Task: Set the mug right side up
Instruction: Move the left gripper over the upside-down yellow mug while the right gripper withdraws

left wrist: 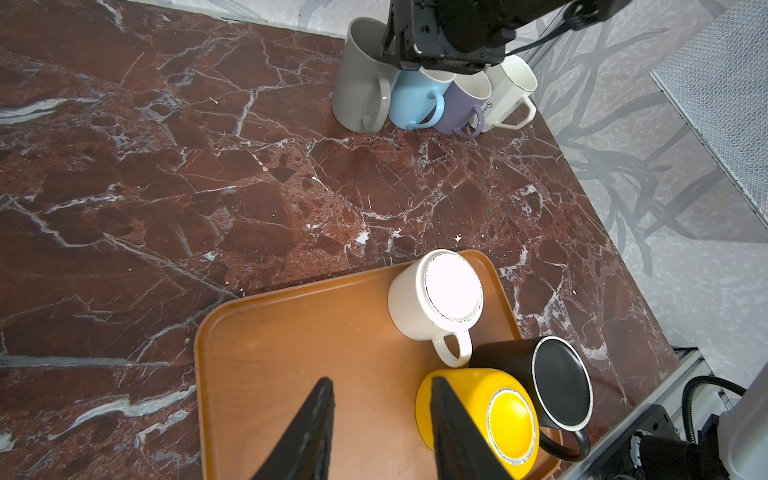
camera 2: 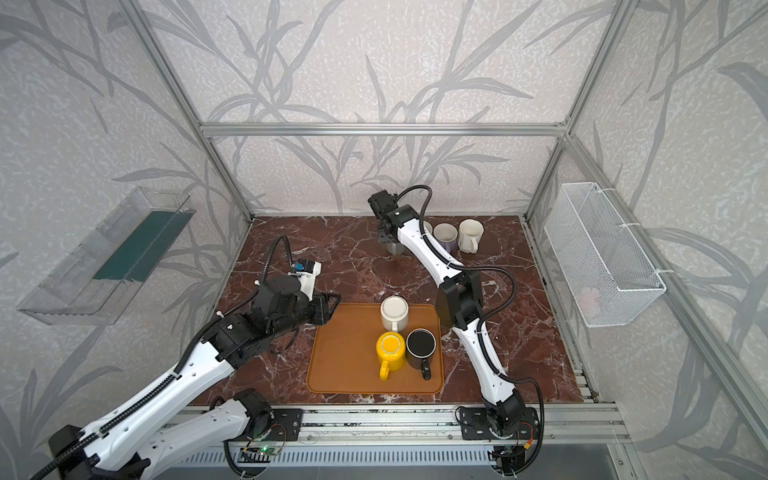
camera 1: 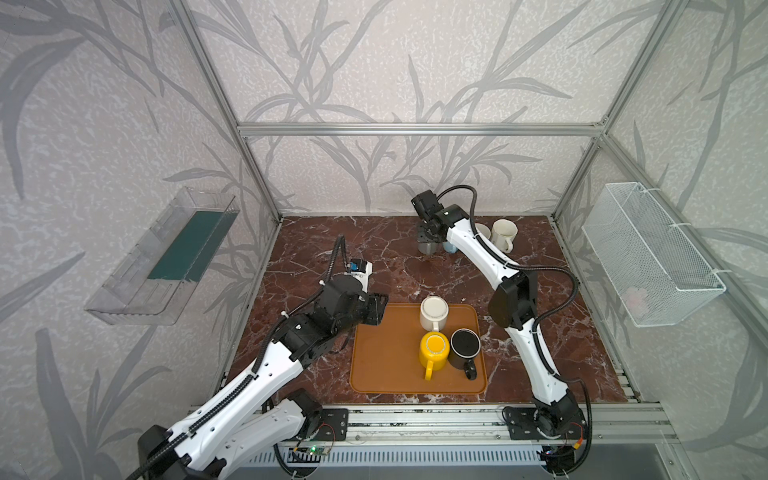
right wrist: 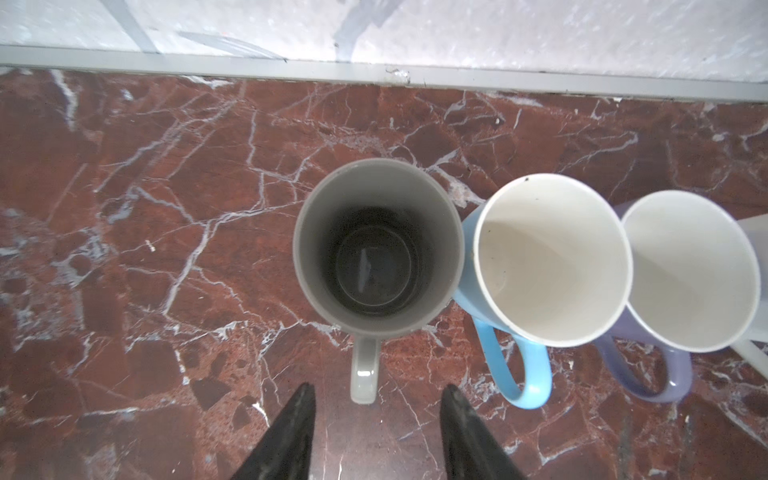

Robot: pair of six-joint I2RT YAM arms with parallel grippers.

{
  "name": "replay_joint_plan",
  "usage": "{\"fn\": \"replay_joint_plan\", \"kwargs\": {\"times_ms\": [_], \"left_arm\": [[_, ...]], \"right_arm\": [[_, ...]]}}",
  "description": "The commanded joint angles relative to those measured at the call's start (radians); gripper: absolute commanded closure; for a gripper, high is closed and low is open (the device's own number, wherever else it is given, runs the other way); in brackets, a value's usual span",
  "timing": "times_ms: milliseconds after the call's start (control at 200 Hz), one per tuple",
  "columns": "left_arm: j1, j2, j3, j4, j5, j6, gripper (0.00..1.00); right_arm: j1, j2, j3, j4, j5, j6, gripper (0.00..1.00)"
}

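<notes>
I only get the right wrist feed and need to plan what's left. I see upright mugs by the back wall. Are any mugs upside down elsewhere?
Observer: Yes. Three sit base-up on the orange tray: a white mug, a yellow mug and a black mug.
Operator: Where is the left gripper?
Observer: The left gripper is open and empty, high over the left side of the tray.
Operator: How many mugs are in my row?
Observer: Four. Past the purple mug stands an angular mug, white and upright.
</notes>
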State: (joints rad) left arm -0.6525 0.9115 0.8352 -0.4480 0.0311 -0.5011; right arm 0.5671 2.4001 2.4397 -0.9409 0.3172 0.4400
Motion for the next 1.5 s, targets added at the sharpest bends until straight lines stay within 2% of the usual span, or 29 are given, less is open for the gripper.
{"fn": "replay_joint_plan", "kwargs": {"times_ms": [0,155,355,580,1000,1284,1494], "left_arm": [[-0.003,0.023,-0.020,0.031,0.001,-0.001,0.59],[-0.006,0.062,-0.041,0.066,0.019,0.003,0.59],[-0.013,0.101,-0.067,0.083,0.048,-0.011,0.59],[-0.039,0.130,-0.099,0.104,0.073,-0.032,0.59],[-0.122,0.134,-0.145,0.090,0.075,-0.101,0.59],[-0.242,0.116,-0.210,0.129,0.108,-0.187,0.59],[-0.335,0.122,-0.216,0.139,0.113,-0.206,0.59]], "right_arm": [[-0.005,-0.128,-0.124,0.068,-0.032,-0.063,0.49],[-0.005,-0.334,-0.460,0.283,-0.146,-0.146,0.47],[-0.011,-0.624,-0.902,0.596,-0.171,-0.176,0.41],[-0.034,-0.856,-1.231,0.809,-0.242,-0.201,0.41],[-0.117,-0.926,-1.328,0.857,-0.346,-0.188,0.41],[-0.139,-0.914,-1.326,0.848,-0.357,-0.162,0.41],[-0.141,-0.914,-1.326,0.841,-0.356,-0.159,0.41]]}}
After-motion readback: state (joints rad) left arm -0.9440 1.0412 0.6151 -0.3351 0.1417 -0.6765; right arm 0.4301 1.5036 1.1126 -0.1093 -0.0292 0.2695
